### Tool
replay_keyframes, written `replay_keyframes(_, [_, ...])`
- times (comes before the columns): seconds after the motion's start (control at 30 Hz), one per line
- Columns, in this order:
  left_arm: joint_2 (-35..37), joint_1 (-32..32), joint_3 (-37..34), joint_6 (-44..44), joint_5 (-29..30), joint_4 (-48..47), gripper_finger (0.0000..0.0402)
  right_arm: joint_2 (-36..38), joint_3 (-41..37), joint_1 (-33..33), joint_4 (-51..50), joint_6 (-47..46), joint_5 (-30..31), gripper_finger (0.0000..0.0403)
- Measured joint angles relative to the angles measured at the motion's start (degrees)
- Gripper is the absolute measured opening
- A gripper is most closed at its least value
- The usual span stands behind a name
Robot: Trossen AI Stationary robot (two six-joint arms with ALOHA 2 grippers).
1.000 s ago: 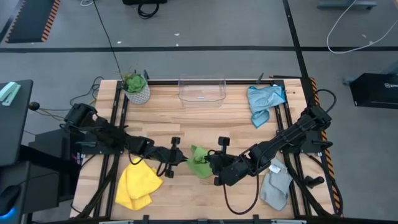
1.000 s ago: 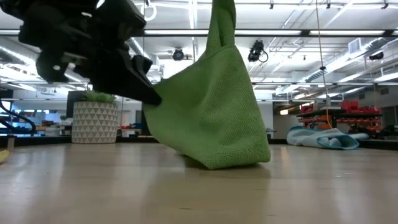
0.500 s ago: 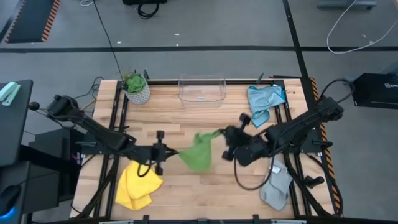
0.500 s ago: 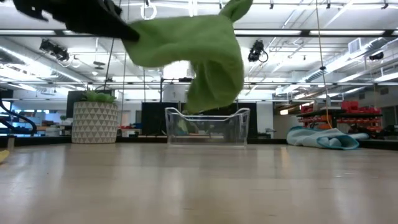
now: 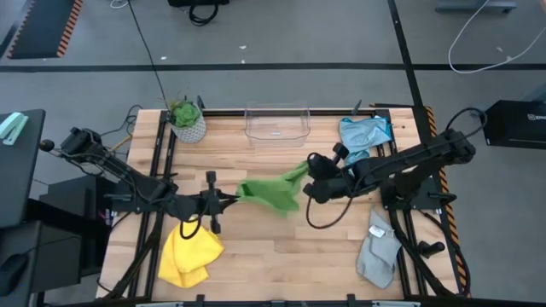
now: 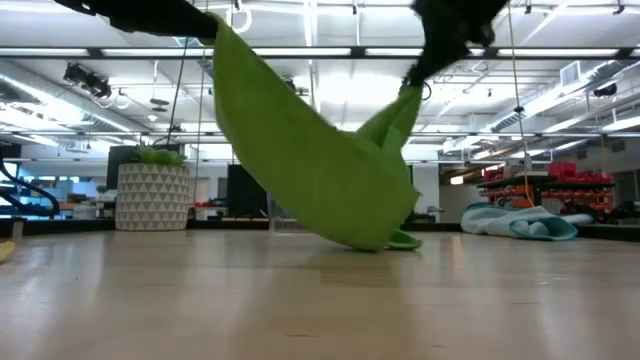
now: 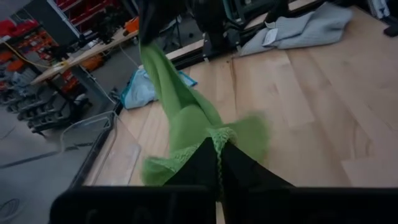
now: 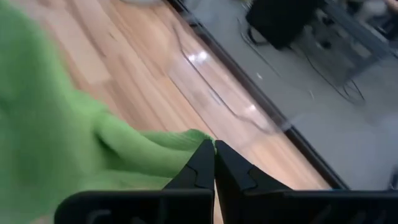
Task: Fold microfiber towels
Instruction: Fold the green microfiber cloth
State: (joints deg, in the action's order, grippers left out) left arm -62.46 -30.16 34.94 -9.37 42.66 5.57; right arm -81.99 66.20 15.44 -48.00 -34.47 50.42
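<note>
The bright green towel [image 5: 269, 194] hangs spread between my two grippers over the middle of the table. In the low view its sagging lower fold [image 6: 375, 240] reaches the tabletop. My left gripper [image 5: 227, 200] is shut on its left corner. My right gripper [image 5: 309, 176] is shut on its far right corner. The yellow towel [image 5: 188, 256] lies crumpled at the near left, the light blue towel [image 5: 363, 136] at the far right, and the pale grey towel [image 5: 380, 251] at the near right. My left gripper pinches a corner of the green towel [image 7: 217, 135] between its two fingers, coming level from the table's left. The cloth sags from there toward the other gripper. My right gripper pinches the opposite corner [image 8: 189, 142] between its two fingers, coming from the table's right, slanting down. The cloth below it [image 6: 405, 105] is bunched into a narrow strip, and the towel's middle sags down to the table.
A clear plastic bin [image 5: 277, 124] stands at the far middle edge. A leafy plant in a white patterned pot [image 5: 186, 121] stands at the far left. Bare wood [image 5: 281, 256] lies near the front edge between the yellow and grey towels.
The left gripper has risen with the green towel and both have drawn apart, the left toward the table's left edge, the right toward the far right. The towel went from hanging with its bottom on the table to lifted clear, and now hangs spread out with its lower fold back at the tabletop.
</note>
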Motion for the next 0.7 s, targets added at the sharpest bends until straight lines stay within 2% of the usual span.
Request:
replay_keyframes(0.23, [-0.11,-0.55,0.00,0.70,0.23,0.10,0.0011,1.12,-6.89,-3.81,1.04,-4.63,-2.90,0.0007])
replay_keyframes(0.33, [-0.11,-1.27,-0.01,1.51,0.22,0.24,0.0007,1.15,-8.95,-5.39,3.49,-5.28,-6.69,0.0024])
replay_keyframes(0.53, [-0.13,-2.73,0.00,4.19,0.21,0.26,0.0011,2.43,-8.92,-4.86,3.10,-4.94,-10.71,0.0135])
replay_keyframes(0.7, [-0.59,-3.85,-0.02,4.94,0.21,-0.08,0.0007,4.95,-7.59,1.64,6.69,-0.76,-11.16,0.0224])
